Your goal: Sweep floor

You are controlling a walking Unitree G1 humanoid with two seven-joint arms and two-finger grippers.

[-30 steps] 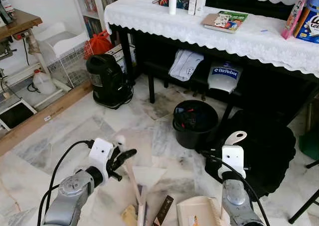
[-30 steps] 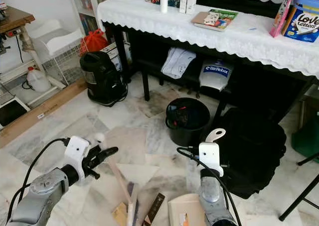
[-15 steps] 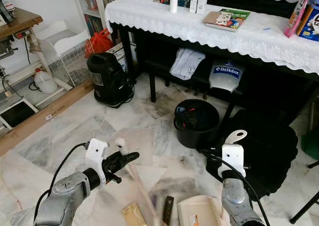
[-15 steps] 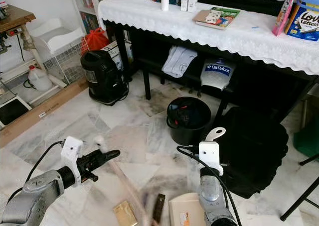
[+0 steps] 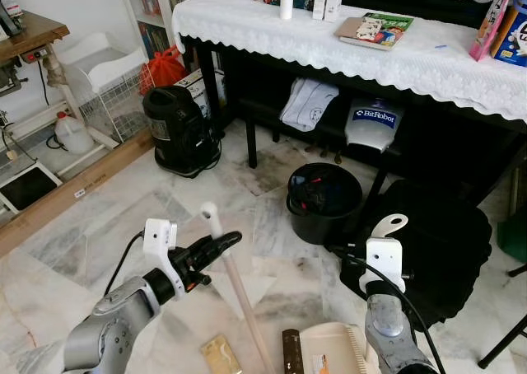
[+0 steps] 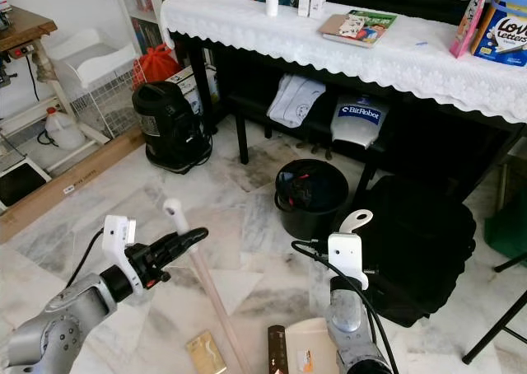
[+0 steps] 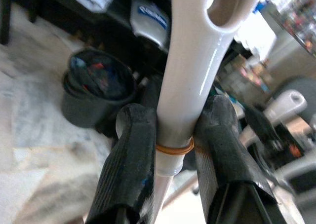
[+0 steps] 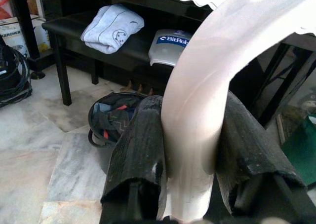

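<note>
Mid-sweep, by my read. L gripper (image 5: 216, 244) has its jaws clamped on the pale broom handle (image 5: 235, 287) near its top, just under the hang-hole end; rubber band sits at the pinch in the L wrist view. Handle slants down and to the right toward the near floor, between L arm and dustpan. R gripper (image 8: 185, 130) jaws closed on the dustpan handle (image 5: 387, 226), whose looped end sticks up above the wrist; the cream dustpan (image 5: 329, 349) lies flat on the marble floor (image 5: 107, 217) at the near edge.

Debris: a tan flat packet (image 5: 221, 356) left of the broom shaft, a dark bar-shaped item (image 5: 290, 349) touching or just beside the pan's left lip.

To do it well: keep pan lip pressed flat, drag the broom head rightward w/ short strokes so the packet follows the bar in. Don't flick toward the black bin (image 5: 324, 201) or the bag beyond.

L forearm low, angled in toward centre, wrist rolled so fingers point right and far. R forearm near vertical.
</note>
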